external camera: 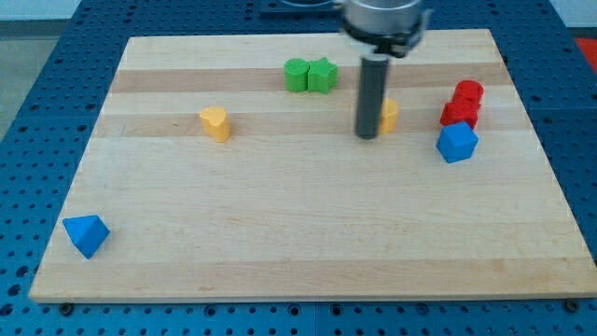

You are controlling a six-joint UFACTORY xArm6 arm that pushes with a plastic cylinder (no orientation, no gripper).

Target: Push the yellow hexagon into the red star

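The yellow hexagon (389, 115) lies at the view's upper right, partly hidden behind my rod. My tip (367, 136) rests on the board right against the hexagon's left side. The red star (459, 114) lies further right, with a gap between it and the hexagon. A second red block (468, 93) touches the star from above.
A blue block (457, 142) sits just below the red star. Two green blocks (310, 75) stand together at the top centre. Another yellow block (215, 122) lies at the left. A blue triangle (86, 234) is near the wooden board's (298, 243) bottom-left corner.
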